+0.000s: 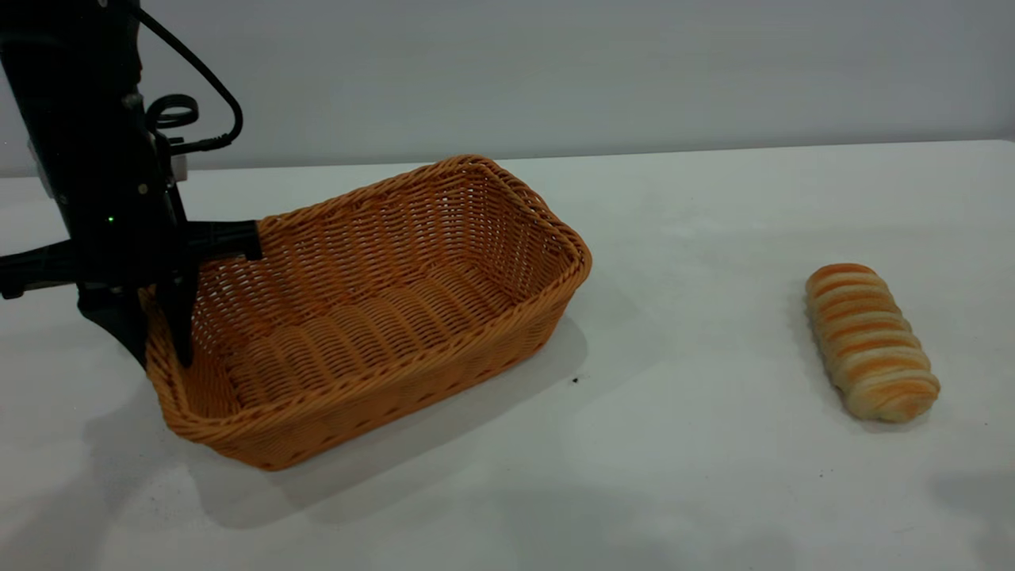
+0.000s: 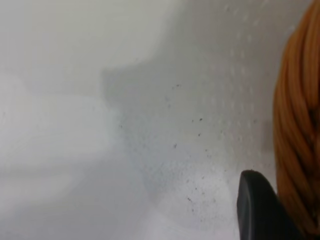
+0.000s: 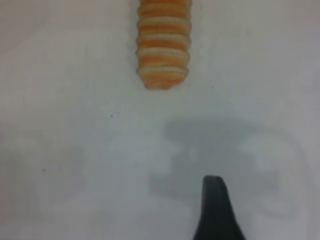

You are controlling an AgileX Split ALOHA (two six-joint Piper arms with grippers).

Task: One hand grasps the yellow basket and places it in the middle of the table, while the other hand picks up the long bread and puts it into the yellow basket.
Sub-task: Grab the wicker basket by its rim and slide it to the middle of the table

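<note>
The yellow basket (image 1: 373, 309) stands on the left half of the white table (image 1: 674, 444), lying slantwise. My left gripper (image 1: 164, 357) is closing on the rim of its left short end, one finger inside and one outside. In the left wrist view one dark finger (image 2: 257, 210) presses against the wicker rim (image 2: 297, 125). The long bread (image 1: 871, 341) lies on the table at the right, striped side up. My right gripper (image 3: 250, 220) hovers open above the table, short of the near end of the bread (image 3: 164, 42); only one finger (image 3: 215, 210) shows and nothing is against it.
The pale wall runs behind the table's far edge (image 1: 714, 149). A wide stretch of tabletop lies between basket and bread, with small dark specks (image 1: 575, 381). The left arm's black body and cable (image 1: 95, 159) rise above the basket's left end.
</note>
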